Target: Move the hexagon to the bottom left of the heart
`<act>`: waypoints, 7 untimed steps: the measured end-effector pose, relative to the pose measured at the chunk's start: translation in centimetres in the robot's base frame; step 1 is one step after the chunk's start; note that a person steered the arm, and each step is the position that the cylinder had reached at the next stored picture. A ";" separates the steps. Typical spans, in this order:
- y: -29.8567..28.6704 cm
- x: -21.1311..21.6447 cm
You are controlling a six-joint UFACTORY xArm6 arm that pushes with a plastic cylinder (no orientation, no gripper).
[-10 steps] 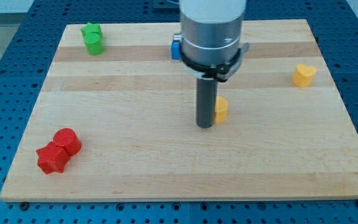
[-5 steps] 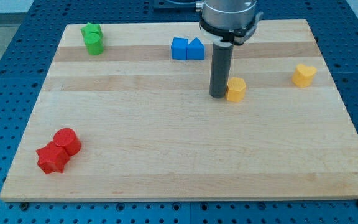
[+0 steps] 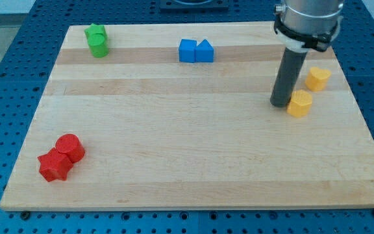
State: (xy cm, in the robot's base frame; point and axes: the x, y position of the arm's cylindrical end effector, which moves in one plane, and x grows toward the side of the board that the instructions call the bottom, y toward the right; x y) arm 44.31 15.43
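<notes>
The yellow hexagon [image 3: 299, 103] lies on the wooden board [image 3: 174, 156] at the view's right. The yellow heart [image 3: 317, 78] lies just above and to the right of it, a small gap between them. My tip [image 3: 279, 104] stands on the board touching the hexagon's left side. The dark rod rises from it toward the view's top right.
Two blue blocks [image 3: 195, 51] sit side by side at the top centre. Two green blocks [image 3: 97, 40] are stacked close at the top left. A red cylinder [image 3: 69, 147] and a red star-like block [image 3: 54, 165] touch at the bottom left.
My tip has pushed the yellow hexagon to the view's right, from the board's middle to just below-left of the heart. The other blocks have not moved.
</notes>
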 end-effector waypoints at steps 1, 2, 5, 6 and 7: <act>0.0 2.9; 0.6 4.1; 3.2 0.5; 3.5 0.2; 3.6 -0.5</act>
